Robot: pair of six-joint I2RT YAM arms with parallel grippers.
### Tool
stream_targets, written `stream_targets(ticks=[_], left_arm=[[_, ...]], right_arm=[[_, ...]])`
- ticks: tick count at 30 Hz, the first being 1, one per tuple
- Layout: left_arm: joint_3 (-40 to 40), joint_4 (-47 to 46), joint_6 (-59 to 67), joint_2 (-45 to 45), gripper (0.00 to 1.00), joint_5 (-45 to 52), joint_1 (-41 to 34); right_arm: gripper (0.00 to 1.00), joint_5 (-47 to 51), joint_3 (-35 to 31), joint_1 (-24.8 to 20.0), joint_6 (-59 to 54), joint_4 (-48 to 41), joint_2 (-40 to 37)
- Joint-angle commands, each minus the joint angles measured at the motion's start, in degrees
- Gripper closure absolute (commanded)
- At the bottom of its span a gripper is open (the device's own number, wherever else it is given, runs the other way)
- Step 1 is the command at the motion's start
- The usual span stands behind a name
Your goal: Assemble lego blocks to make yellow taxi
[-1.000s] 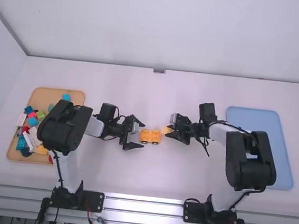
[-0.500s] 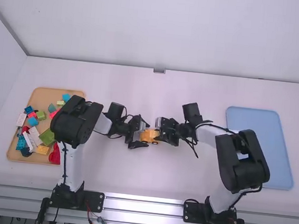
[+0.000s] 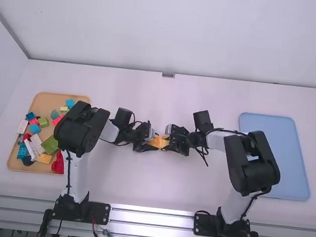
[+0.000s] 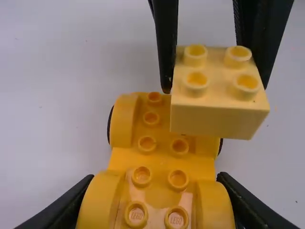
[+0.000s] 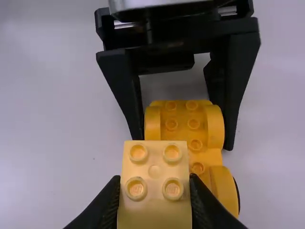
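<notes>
White desk (image 3: 162, 192) is spanning under everything. Clock is centring on the middle of it, 12 pointing away from arm bases. Right arm (image 3: 254, 161) is standing with its base between 4 and 5, left arm (image 3: 80, 128) with its base between 7 and 8. Blue tray (image 3: 269, 123) is lying out at 3, right arm overhanging its inner edge. Wooden tray (image 3: 46, 101) is lying out at 9, left arm overhanging its inner edge.

Left pincer (image 3: 156, 142) is pointing to 3, fingers clamping the chassis from both sides near its 9 o'clock end. Right pincer (image 3: 167, 143) is pointing to 9, facing the left one, fingers closing on the pale yellow brick.

Yellow chassis (image 4: 162, 164) is sitting mid-desk between the pincers, stud side up, dark wheel (image 5: 237, 195) showing at one flank.

In the wooden tray, own clock: green block (image 3: 50, 145) is lying near 6, red piece (image 3: 58, 164) at 5, yellow block (image 3: 45, 158) at 6, light blue block (image 3: 70, 103) at 1.

Pale yellow brick (image 4: 214, 114), four studs up, is overlapping the chassis's 3 o'clock end in the left wrist view, offset to one side. Can't tell if it's touching.
</notes>
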Motion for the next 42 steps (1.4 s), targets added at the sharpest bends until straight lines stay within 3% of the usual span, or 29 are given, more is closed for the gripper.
stream_targets(ticks=[1,4,31,42], left_arm=[[-0.96,-0.74,-0.39,0.94,0.46,-1.11,-0.37],[-0.92,-1.64,-0.31,0.94,0.5,-0.96,-0.59],[-2.8,0.55,-0.44,0.92,0.49,-1.14,-0.79],[-2.78,0.52,-0.48,0.92,0.47,-0.74,-0.81]], right_arm=[[0.77,-1.01,0.94,-0.17,-0.46,-0.09,0.57],[0.77,0.24,0.61,0.11,0.44,1.86,0.57],[0.79,4.72,-2.27,1.01,1.03,4.85,0.59],[0.72,4.68,-3.08,1.05,1.25,7.17,0.59]])
